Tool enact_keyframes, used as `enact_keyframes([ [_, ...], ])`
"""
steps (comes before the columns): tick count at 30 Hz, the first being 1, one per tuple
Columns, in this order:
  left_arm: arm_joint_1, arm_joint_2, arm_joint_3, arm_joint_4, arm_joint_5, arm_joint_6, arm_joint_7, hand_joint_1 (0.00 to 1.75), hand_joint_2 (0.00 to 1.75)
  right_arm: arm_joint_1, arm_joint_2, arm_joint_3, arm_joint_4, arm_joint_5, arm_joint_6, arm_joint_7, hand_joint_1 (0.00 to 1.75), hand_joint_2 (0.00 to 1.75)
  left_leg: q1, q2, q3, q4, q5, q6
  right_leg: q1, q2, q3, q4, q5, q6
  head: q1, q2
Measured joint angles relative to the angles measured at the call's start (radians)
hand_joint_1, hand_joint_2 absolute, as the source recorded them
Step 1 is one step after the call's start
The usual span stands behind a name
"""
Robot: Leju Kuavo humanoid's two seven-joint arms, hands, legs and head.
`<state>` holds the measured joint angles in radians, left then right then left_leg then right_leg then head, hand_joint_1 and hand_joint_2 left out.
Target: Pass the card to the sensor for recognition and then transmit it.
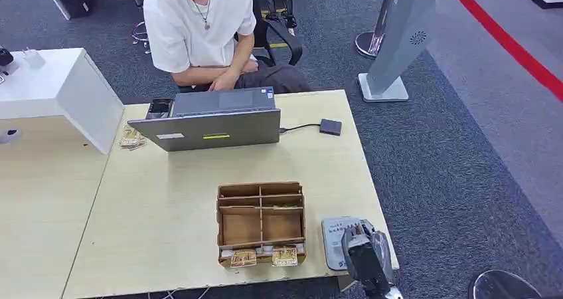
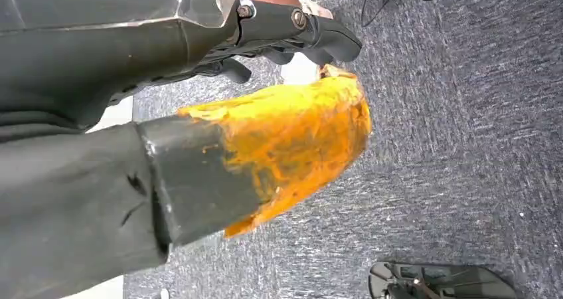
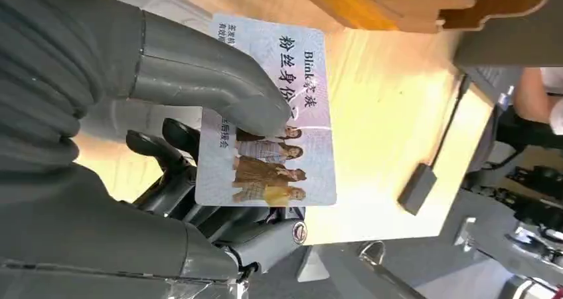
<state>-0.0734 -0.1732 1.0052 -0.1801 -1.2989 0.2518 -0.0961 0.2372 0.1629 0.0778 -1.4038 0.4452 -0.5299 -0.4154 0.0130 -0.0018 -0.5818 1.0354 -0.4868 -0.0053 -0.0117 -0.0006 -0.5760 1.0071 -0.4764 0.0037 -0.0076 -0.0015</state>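
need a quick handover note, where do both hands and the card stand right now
Right robot hand: holds the card between thumb and fingers, near the table's front right corner by the grey pad.
Left robot hand: hangs over the carpet, holding nothing that can be seen.
Small black sensor: wired to the laptop, at the far side of the table.
Done: card is in hand.
Left: take it to the sensor, then pass it on.

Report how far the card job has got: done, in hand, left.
Done: the right hand has picked up the card, pinched under its thumb. In hand: it holds the card at the table's near right corner, above the grey pad. Left: presenting it to the small black reader wired to the laptop, then handing it on to the seated person.
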Motion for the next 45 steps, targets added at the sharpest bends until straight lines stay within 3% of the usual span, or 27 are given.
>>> enact_keyframes([
  [30,0.0,-0.001,0.007,0.0,0.0,0.0,0.0,0.0,0.0,-0.038,0.011,-0.064,0.108,0.063,-0.01,0.0,1.75,1.75,0.0,0.0,0.0,0.0,0.0,0.0,0.0,0.0,0.0,0.0,0.0,0.0,0.0,0.0],
  [45,0.0,-0.001,0.012,0.0,-0.003,0.001,0.001,0.0,0.0,-0.048,0.016,-0.084,0.137,0.163,-0.064,0.027,1.75,1.75,0.0,0.0,0.0,0.0,0.0,0.0,0.0,0.0,0.0,0.0,0.0,0.0,0.0,0.0],
])
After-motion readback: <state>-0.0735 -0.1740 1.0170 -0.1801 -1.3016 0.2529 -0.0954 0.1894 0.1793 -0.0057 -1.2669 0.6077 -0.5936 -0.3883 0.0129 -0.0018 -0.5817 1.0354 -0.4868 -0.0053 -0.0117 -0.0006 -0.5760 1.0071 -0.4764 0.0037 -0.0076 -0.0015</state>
